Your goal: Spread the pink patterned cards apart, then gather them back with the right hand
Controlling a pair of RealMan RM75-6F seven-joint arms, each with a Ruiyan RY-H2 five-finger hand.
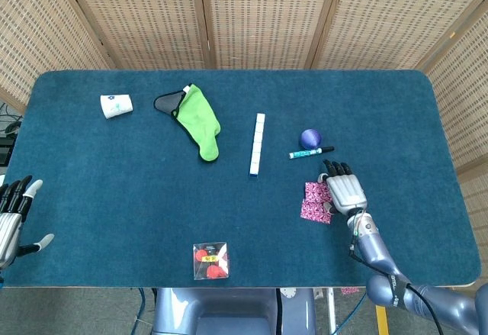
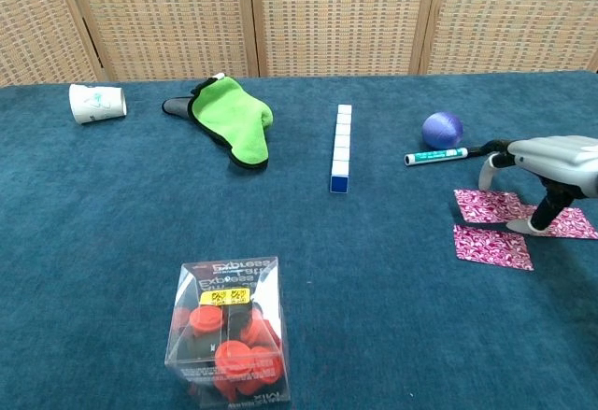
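Observation:
Three pink patterned cards lie near the table's right side. In the chest view one card (image 2: 492, 206) overlaps the card on the right (image 2: 572, 224), and a third card (image 2: 491, 247) lies just in front of them. My right hand (image 2: 553, 158) hovers over the overlapping pair with fingers spread, fingertips (image 2: 541, 224) pressing down on them. From the head view the right hand (image 1: 347, 191) covers the right card, with two cards (image 1: 314, 201) showing to its left. My left hand (image 1: 11, 219) rests open at the table's left edge, holding nothing.
A purple ball (image 1: 309, 138) and a teal marker (image 1: 311, 153) lie just behind the cards. A row of white blocks (image 1: 258, 144), a green glove (image 1: 200, 121) and a paper cup (image 1: 116, 106) sit farther back. A clear box of red pieces (image 1: 210, 261) stands at the front.

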